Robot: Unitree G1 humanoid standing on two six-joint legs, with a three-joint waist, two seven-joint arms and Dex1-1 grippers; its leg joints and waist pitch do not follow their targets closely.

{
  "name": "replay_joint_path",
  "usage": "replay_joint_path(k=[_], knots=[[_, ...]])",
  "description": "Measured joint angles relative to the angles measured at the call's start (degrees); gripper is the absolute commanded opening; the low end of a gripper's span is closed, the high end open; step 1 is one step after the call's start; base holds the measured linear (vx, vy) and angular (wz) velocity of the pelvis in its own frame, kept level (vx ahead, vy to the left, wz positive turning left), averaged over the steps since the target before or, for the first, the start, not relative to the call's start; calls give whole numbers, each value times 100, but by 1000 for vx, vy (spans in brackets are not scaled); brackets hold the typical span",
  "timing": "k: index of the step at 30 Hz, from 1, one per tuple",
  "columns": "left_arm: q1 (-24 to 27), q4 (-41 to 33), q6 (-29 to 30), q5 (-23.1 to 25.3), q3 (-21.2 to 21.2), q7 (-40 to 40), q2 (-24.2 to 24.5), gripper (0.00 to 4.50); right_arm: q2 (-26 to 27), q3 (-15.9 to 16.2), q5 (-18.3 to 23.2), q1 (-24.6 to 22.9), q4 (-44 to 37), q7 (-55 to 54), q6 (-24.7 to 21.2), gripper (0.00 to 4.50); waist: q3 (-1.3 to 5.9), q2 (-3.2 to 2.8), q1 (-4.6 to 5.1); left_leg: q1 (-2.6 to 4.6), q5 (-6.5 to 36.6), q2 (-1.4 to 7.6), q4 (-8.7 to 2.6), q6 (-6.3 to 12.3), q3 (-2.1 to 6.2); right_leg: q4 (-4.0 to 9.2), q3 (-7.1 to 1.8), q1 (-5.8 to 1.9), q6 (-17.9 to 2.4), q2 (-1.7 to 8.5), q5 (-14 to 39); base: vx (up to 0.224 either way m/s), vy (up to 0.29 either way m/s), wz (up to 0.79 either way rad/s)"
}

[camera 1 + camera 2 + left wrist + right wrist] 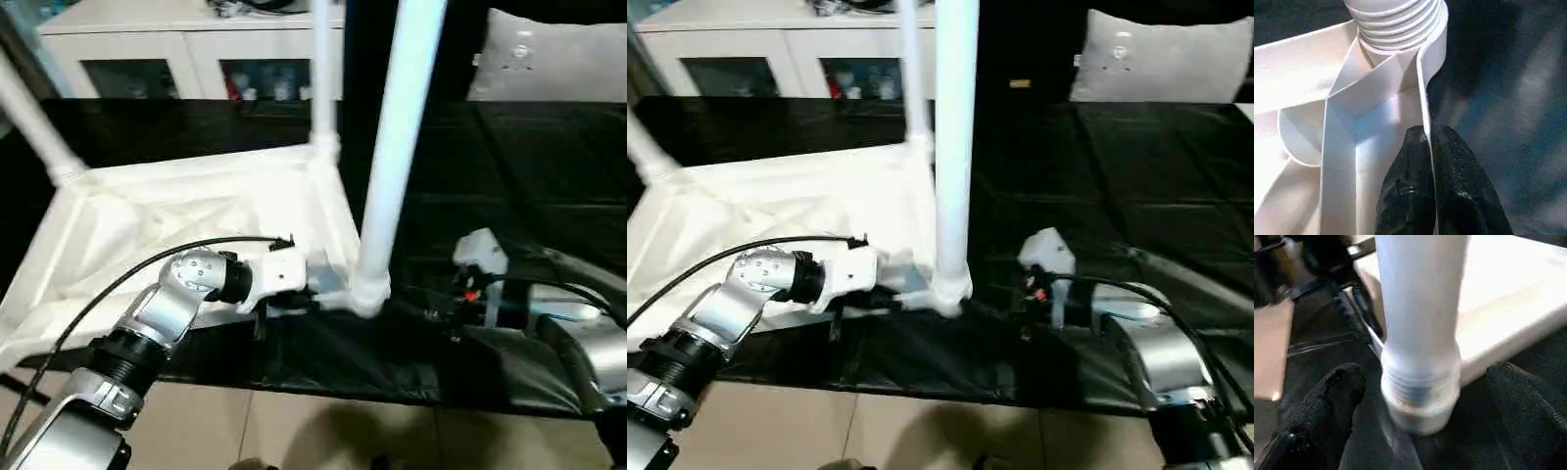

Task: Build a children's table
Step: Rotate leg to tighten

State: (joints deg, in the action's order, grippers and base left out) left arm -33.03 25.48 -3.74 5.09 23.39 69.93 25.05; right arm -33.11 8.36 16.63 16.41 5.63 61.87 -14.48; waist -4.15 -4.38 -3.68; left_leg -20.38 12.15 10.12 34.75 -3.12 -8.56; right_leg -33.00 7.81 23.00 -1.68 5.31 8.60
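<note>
The table top (196, 211) lies upside down on the black bench (509, 186), at its near edge toward the left corner. Three legs stand in corner sockets — the near leg (397, 147), a far leg (321, 73) and a left leg (29, 117). The fourth corner is out of frame, so one leg may remain; seating depth of the near leg cannot be judged.

The left pincer (1432, 191) is pinched shut on the thin rim wall of the top, just beside the near socket. The right pincer (1415, 431) stands wide, its fingers (1327, 406) either side of the near leg's threaded base, apart from it.

The left wrist view shows the ribbed underside and thread rings — detail the head views lack. The head views show the cabinet (186, 49) behind.
</note>
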Motion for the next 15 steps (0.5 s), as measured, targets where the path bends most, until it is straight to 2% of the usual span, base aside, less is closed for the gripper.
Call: replay_joint_path(k=[4,5,6,15], knots=[[-141,148,-312,-25,160,310,52,0,-64,195,-153,181,198,295,152,444,3,7,-107,0,0,-6,5,0,-15,-2,-34,0,0,0,0,0,0,0],[-159,188,-371,-25,170,344,50,0,-61,240,-156,200,226,348,153,417,4,8,-123,3,0,-7,4,0,-22,-3,-43,1,0,0,0,0,0,0],[-180,209,-408,-21,183,371,50,0,-50,292,-164,218,255,376,153,417,4,9,-135,4,0,-7,5,1,-26,-4,-48,2,0,0,-1,0,0,0],[-306,361,-586,16,232,474,-7,0,66,549,-292,398,496,607,166,332,5,11,-168,1,0,-10,4,1,-34,-8,-62,8,0,0,-1,0,0,0]])
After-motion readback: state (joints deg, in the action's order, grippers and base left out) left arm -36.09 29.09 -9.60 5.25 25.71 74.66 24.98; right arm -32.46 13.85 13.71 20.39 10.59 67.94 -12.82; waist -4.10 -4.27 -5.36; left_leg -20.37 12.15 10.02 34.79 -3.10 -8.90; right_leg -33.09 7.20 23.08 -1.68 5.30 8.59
